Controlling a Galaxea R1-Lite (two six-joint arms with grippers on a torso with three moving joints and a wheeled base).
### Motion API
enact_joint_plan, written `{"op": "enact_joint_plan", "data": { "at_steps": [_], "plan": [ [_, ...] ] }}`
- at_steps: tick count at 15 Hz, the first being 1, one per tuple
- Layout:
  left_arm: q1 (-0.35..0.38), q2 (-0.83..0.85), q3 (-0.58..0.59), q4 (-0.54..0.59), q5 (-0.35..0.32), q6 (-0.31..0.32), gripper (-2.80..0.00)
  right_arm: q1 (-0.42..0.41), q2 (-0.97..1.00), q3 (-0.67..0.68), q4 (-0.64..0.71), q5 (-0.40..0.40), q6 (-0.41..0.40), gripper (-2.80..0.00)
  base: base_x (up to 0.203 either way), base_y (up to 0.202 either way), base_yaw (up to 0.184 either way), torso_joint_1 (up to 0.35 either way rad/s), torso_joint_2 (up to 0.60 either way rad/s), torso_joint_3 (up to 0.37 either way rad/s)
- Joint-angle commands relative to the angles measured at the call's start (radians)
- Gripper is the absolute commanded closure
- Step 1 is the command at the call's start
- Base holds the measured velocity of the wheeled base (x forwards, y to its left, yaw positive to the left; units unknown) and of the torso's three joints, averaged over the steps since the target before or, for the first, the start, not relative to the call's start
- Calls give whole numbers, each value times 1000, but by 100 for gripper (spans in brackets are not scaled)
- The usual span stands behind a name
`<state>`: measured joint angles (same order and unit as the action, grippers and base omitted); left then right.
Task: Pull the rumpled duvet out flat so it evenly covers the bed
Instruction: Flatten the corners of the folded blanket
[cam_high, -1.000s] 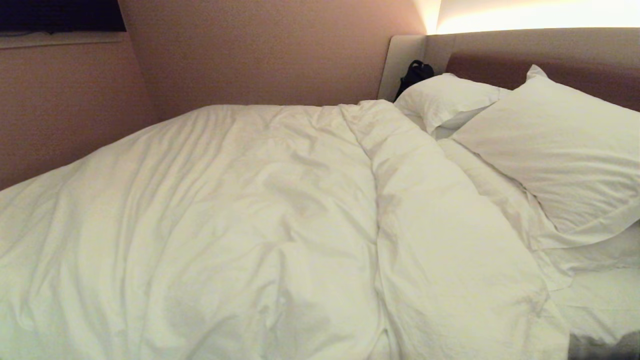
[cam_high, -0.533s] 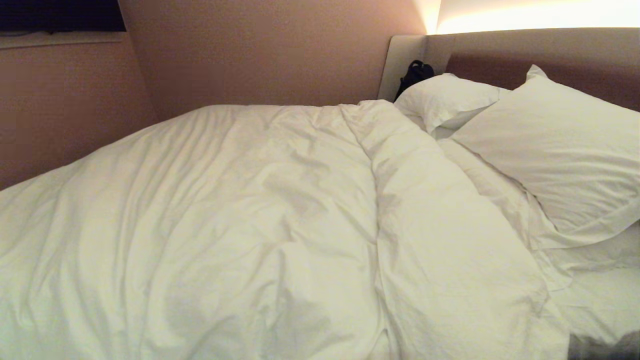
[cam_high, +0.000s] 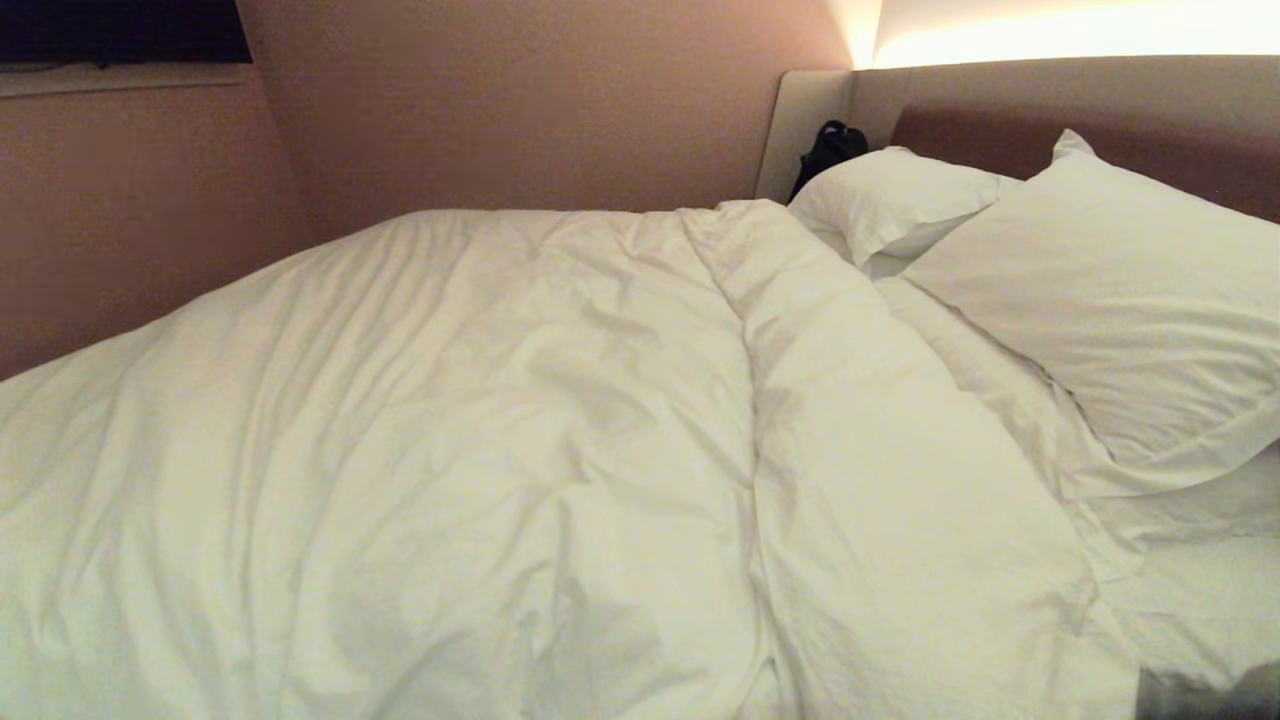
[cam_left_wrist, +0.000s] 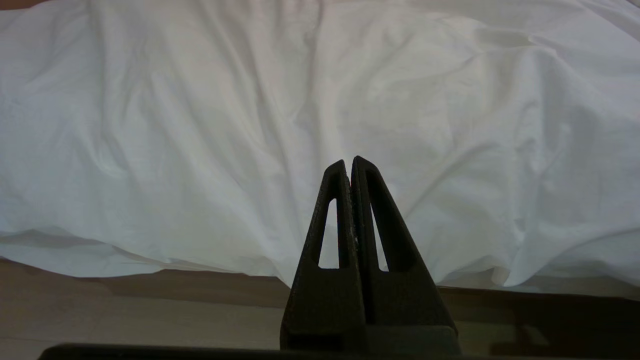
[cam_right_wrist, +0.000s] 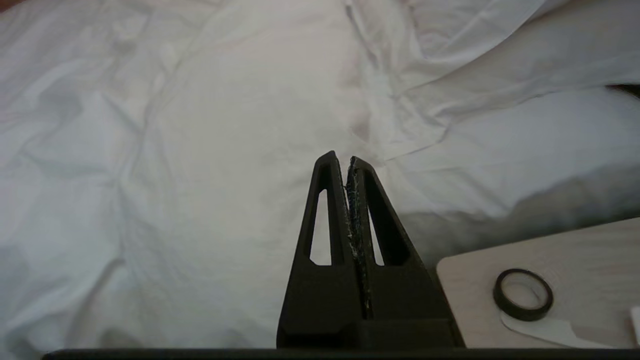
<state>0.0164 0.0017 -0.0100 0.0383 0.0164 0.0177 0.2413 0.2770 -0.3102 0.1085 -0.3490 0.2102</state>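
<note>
Only the right tool has shifted; both tools, left (cam_left_wrist: 350, 165) and right (cam_right_wrist: 342, 161), hang clenched, empty, facing the rumpled duvet (cam_high: 480, 450).

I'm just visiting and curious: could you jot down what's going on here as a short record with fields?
Duvet: white, creased, spread over most of the bed
Pillows: two, against the headboard
Left tool: shut, empty, short of the duvet's edge
Right tool: shut, empty, above the duvet
Bedside surface: a black ring lies on it
</note>
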Motion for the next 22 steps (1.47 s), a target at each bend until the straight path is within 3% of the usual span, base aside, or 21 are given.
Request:
{"op": "enact_joint_plan", "data": {
  "at_steps": [1,11,17,22],
  "plan": [
    [0,0,0,0,0,-1,0,1,2,4,0,-9,1,0,0,0,0,0,0,0],
    [0,0,0,0,0,0,0,1,1,40,-64,-83,-50,0,0,0,0,0,0,0],
    [0,0,1,0,0,-1,0,-14,4,81,-75,-85,-60,0,0,0,0,0,0,0],
    [0,0,0,0,0,0,0,-183,45,95,-131,-57,-65,0,0,0,0,0,0,0]
  ]
}}
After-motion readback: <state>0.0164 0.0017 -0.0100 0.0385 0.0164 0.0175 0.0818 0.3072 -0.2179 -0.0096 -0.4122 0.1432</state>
